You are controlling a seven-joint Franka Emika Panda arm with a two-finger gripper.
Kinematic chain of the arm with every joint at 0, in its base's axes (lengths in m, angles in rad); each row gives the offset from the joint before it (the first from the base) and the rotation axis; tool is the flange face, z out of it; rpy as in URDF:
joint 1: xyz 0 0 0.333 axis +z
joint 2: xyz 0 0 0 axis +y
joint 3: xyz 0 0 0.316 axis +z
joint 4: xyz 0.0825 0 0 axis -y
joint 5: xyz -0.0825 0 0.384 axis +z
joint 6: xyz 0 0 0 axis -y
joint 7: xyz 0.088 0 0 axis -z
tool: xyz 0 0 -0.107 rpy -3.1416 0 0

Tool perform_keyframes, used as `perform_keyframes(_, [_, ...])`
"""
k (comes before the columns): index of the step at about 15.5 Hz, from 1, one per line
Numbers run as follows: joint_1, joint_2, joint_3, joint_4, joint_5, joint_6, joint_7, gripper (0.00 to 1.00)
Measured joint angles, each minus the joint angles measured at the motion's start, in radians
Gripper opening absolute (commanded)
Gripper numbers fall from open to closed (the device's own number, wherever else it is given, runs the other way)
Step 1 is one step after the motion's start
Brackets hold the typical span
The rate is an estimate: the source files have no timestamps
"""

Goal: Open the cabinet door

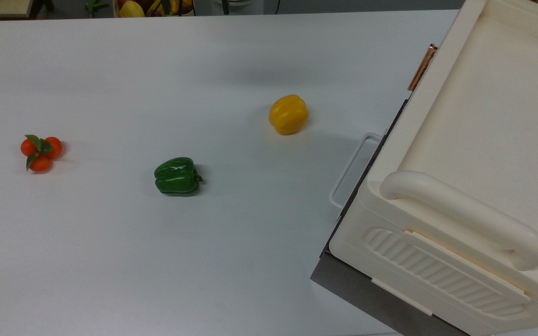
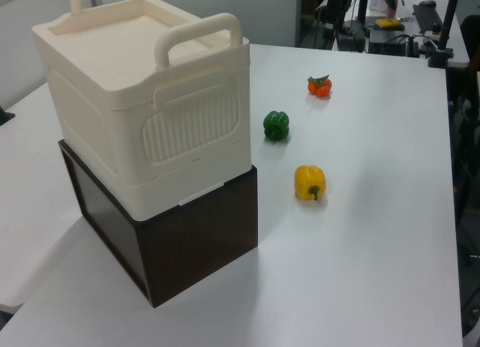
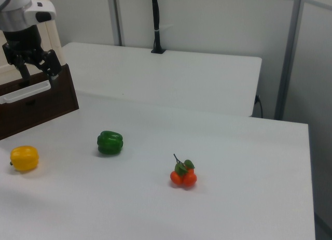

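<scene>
cabinet door [image 1: 402,140] sits at 3 o'clock in top view, white handle [image 1: 422,67] on its dark front. gripper [image 3: 36,69], fingers spread, hangs at 10 o'clock in right view. advice: straddle the handle squarely, pinch, then pull along the hinge arc.

A cream cabinet [image 2: 142,100] with two thick rounded handles on top and a ribbed side panel [image 2: 193,126] sits on a dark brown box [image 2: 180,246] on the white surface [image 2: 360,272]. To the left view's right of it lie a green pepper [image 2: 276,125] and, nearer the camera, a yellow pepper [image 2: 310,182]. A cluster of small orange fruits with leaves [image 2: 319,85] lies farther back, well apart from the cabinet
</scene>
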Motion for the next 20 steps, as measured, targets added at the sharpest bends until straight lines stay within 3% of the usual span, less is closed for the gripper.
perform_keyframes(8, [0.0,-0.001,0.0,0.0,0.0,0.0,-0.025,1.0])
perform_keyframes(12, [0.002,-0.001,0.002,0.0,0.0,-0.004,-0.274,1.0])
perform_keyframes(15, [0.016,0.002,0.03,-0.002,0.009,-0.005,-0.435,1.0])
perform_keyframes(16, [0.024,0.004,0.055,-0.002,0.01,-0.005,-0.46,0.97])
perform_keyframes(18, [0.034,0.01,0.118,-0.002,0.011,0.001,-0.47,0.73])
perform_keyframes(20, [0.041,0.02,0.179,-0.002,0.011,0.037,-0.467,0.58])
